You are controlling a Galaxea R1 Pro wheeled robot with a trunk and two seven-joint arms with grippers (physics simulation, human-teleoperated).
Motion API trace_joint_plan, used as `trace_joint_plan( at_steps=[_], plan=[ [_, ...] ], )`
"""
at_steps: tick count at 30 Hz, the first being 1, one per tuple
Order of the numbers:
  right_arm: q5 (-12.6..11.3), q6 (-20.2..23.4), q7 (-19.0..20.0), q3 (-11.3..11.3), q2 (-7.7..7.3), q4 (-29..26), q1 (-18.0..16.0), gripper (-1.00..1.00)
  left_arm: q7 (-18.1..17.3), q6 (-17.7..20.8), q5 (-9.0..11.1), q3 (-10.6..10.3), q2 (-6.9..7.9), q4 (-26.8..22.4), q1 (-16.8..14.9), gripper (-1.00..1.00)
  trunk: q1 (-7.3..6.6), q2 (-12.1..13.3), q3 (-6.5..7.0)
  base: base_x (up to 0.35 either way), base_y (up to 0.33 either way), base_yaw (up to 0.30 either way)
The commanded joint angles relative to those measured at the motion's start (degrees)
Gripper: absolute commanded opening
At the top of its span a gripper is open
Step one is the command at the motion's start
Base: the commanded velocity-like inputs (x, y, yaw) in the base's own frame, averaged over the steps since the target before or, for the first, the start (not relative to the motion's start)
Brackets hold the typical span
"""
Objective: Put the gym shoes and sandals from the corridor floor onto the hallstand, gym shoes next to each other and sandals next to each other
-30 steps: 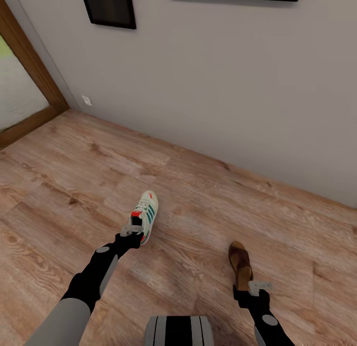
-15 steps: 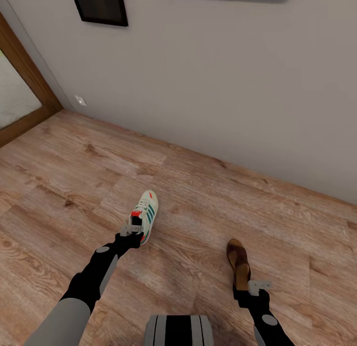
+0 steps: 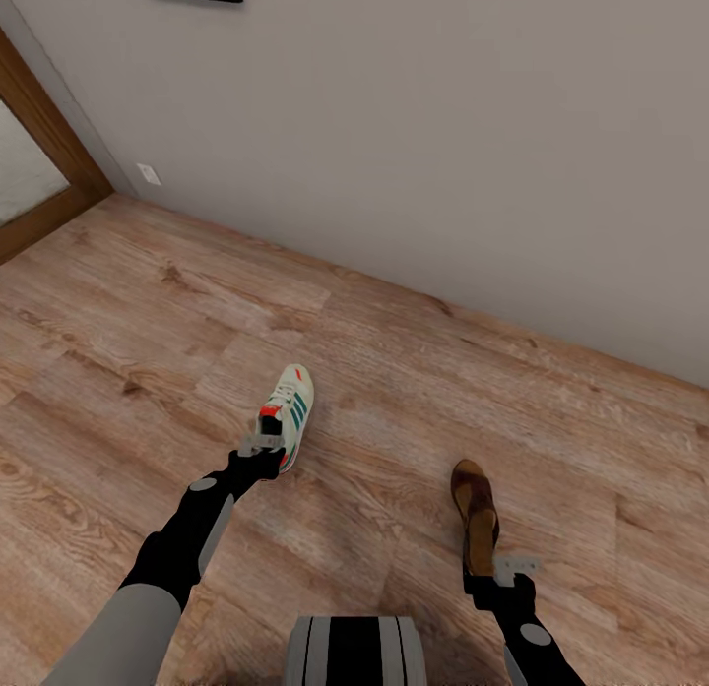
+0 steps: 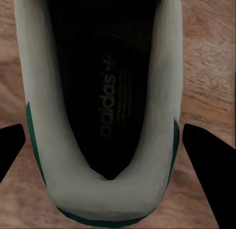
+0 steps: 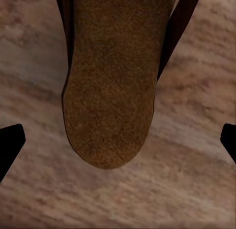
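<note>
Corridor: pale grey wall, wood door frame at the left edge, light wood-plank corridor floor (image 3: 148, 351); hallstand not in view. Item one: gym shoe (image 3: 287, 416), white with green stripes, lying on the planks, heel toward my left gripper (image 3: 260, 446). In the left wrist view its heel (image 4: 103, 194) is gripped between my closed-in fingers (image 4: 209, 175), one on either side, both touching. Item two: sandal (image 3: 475, 514), reddish-brown, on the planks near my right gripper (image 3: 514, 568); its tan footbed heel (image 5: 110, 106) lies centred ahead of wide-open fingers (image 5: 10, 143). Handling note: I judge both approaches squared; I should advance until the sandal's heel is well inside, then close evenly on the sides and lift level.
</note>
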Motion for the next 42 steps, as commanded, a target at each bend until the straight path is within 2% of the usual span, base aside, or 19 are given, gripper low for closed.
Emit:
trace_joint_plan(
  at_steps=[1, 4, 7, 14, 18, 21, 27, 42],
  plan=[
    [0.3, -0.1, -0.1, 0.0, 0.01, 0.0, 0.0, 1.00, -0.3, 0.7, -0.2, 0.2, -0.06, -1.0, 0.0, -1.00, -0.01, 0.0, -0.13, 0.000, 0.000, 0.000],
    [0.3, -0.1, -0.2, 0.0, 0.01, 0.0, 0.0, 1.00, -0.3, 5.7, -0.1, 0.1, -0.10, -6.8, -0.1, -1.00, -0.01, 0.0, -0.29, 0.000, 0.000, 0.000],
    [0.3, -0.1, -0.2, 0.0, 0.01, 0.0, 0.0, 1.00, -0.3, 7.6, -0.1, -0.1, -0.07, -8.8, 0.0, -1.00, -0.01, 0.0, -0.35, 0.000, 0.000, 0.000],
    [0.3, -0.1, -0.2, 0.0, 0.01, 0.0, 0.0, 1.00, -0.4, 9.0, 0.0, -0.4, -0.05, -10.4, 0.1, -1.00, 0.17, -0.1, -2.12, 0.000, 0.000, 0.000],
    [0.3, -0.1, -0.2, 0.0, 0.01, 0.0, 0.0, 1.00, -0.3, 9.6, 0.0, -0.4, -0.12, -13.9, -0.1, -1.00, 0.28, -0.2, -3.35, 0.000, 0.000, 0.000],
    [0.2, -0.1, -0.2, 0.0, 0.01, 0.0, 0.0, 1.00, -0.3, 11.9, 0.0, -0.4, -0.13, -16.1, -0.1, -1.00, 0.35, -0.2, -4.25, 0.000, 0.000, 0.000],
    [0.2, -0.1, -0.2, 0.1, 0.01, 0.1, 0.0, 1.00, -0.3, 14.3, 0.0, -0.4, -0.06, -17.4, 0.1, -1.00, 0.35, -0.2, -4.40, 0.000, 0.000, 0.000],
    [0.2, -0.1, -0.2, 0.1, 0.01, 0.0, 0.0, 1.00, -0.3, 14.5, 0.0, -0.4, 0.04, -17.7, 0.8, -1.00, 0.35, -0.2, -4.42, 0.056, 0.004, 0.000]
  ],
)
